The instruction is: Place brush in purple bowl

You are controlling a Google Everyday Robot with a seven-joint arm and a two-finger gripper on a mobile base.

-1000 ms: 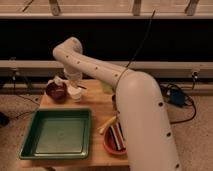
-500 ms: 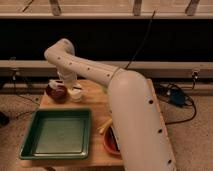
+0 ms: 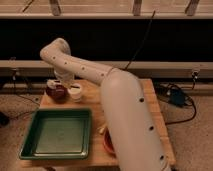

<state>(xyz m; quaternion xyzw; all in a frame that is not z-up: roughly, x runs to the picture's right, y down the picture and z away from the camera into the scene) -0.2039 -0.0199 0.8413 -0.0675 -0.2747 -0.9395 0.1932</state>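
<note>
The purple bowl (image 3: 56, 92) stands at the back left corner of the wooden table (image 3: 150, 107). My white arm reaches from the lower right up and over to the left. Its wrist bends down at the back left. My gripper (image 3: 61, 83) hangs just above the purple bowl's rim, at its back right side. I cannot make out the brush; it is hidden or out of view near the gripper.
A small white cup (image 3: 75, 91) stands right of the purple bowl. A large green tray (image 3: 56, 133) fills the front left of the table. A yellow banana (image 3: 102, 129) and an orange-red bowl (image 3: 107, 143) lie beside the arm, mostly hidden by it.
The arm has swung to the left. The gripper has moved from over the white cup to over the purple bowl.
</note>
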